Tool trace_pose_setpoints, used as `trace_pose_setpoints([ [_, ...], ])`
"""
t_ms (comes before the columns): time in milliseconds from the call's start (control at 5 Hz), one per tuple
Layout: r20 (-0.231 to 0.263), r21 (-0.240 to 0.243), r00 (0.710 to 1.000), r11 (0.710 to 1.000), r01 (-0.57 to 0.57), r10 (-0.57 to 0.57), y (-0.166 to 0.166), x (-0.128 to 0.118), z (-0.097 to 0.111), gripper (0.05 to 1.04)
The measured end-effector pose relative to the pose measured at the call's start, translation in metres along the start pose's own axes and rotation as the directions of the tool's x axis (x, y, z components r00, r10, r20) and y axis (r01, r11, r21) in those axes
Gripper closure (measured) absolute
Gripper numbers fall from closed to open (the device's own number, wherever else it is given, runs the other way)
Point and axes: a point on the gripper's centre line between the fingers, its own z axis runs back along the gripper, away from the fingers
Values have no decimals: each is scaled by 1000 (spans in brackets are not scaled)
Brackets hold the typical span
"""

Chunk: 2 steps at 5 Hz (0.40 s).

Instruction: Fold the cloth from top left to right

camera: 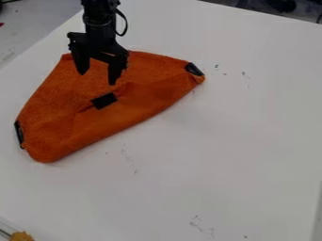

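The end effector [97, 78] is hanging, fingers apart, over the orange cloth [69, 127], which is lying beneath it in a rough, wrinkled triangle (a black patch [104, 100] is showing near the fingertips) on the scuffed white tabletop [220, 141].

A white tabletop [220, 141] (scuffed, here and there), a grey surface [30, 28] beyond its upper-left edge.
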Motion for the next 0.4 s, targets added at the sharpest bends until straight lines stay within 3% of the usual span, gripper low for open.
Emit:
trace_pose_setpoints([
  [200, -38, -9, 999, 1000, 11, -12, -3, -5, -13, 83],
  [400, -14, 7, 997, 997, 72, -71, 11, 15, -11, 83],
])
